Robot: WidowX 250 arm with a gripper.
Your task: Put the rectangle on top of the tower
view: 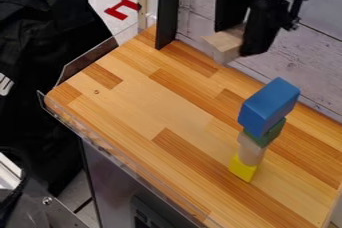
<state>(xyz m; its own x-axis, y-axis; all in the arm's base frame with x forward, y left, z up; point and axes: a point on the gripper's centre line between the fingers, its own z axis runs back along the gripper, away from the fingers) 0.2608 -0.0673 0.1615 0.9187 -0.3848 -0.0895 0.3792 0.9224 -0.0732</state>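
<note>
The black gripper (238, 38) hangs at the upper right, above the back edge of the wooden table. Its fingers are closed on a light wooden rectangular block (223, 46), whose near end sticks out to the lower left. Below and to the right of the gripper stands the tower. A blue block (269, 106) tops it, tilted in the view, over a green block (266, 134). Under the green one is a pale wooden round piece (251, 151), and a yellow block (242, 167) forms the base.
The wooden table (133, 107) has a clear raised rim (113, 147) along its front left side. A black upright post (167, 12) stands at the back left corner, beside a grey plank wall (307, 62). Dark cloth (47, 37) lies beyond the left edge.
</note>
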